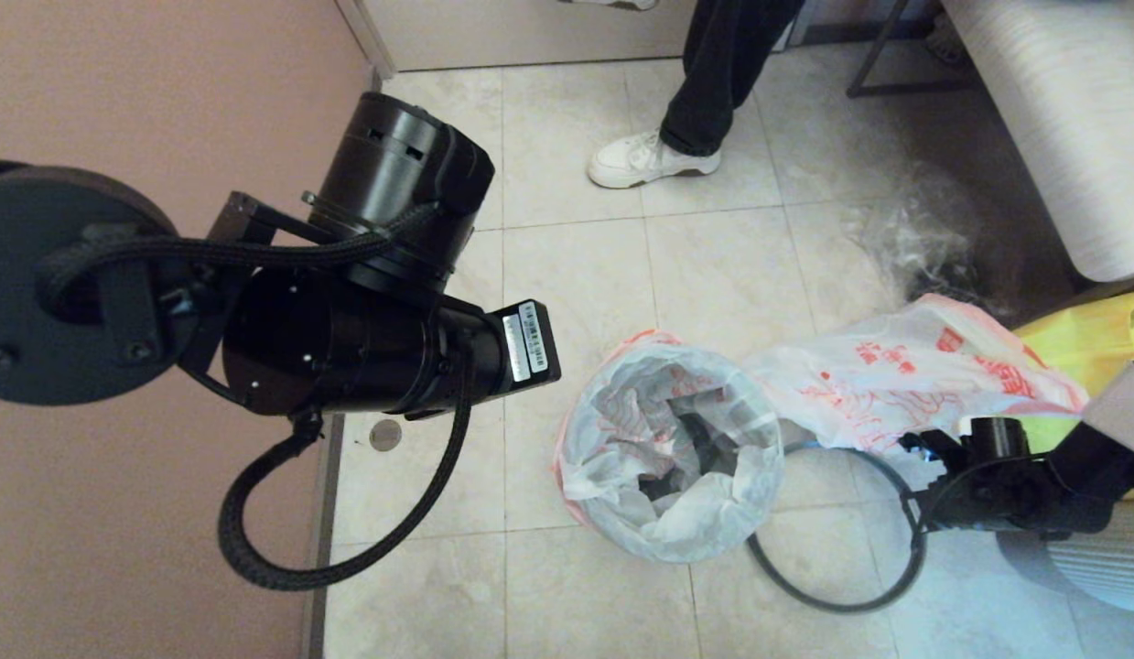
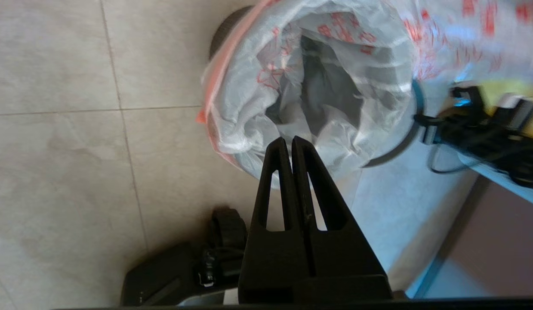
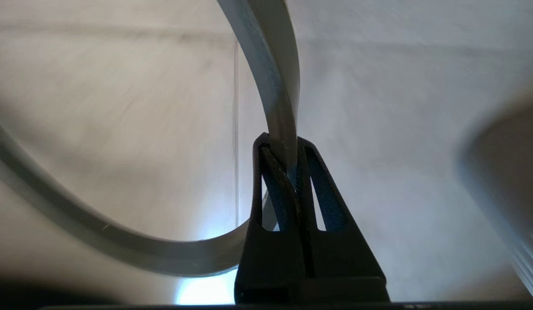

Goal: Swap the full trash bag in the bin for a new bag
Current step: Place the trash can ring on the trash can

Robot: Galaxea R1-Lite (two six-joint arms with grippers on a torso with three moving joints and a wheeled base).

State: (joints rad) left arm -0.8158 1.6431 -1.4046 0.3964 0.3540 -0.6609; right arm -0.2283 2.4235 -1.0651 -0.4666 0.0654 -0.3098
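The bin [image 1: 663,535] stands on the tiled floor [image 1: 567,275] with the new bag [image 1: 621,430] lining it. The full trash bag [image 1: 905,375] lies just beside it. The right end effector [image 3: 283,148] is clamped on the dark ring rim [image 1: 832,599]. The left end effector [image 2: 288,146] hangs over the bin, fingers pressed together.
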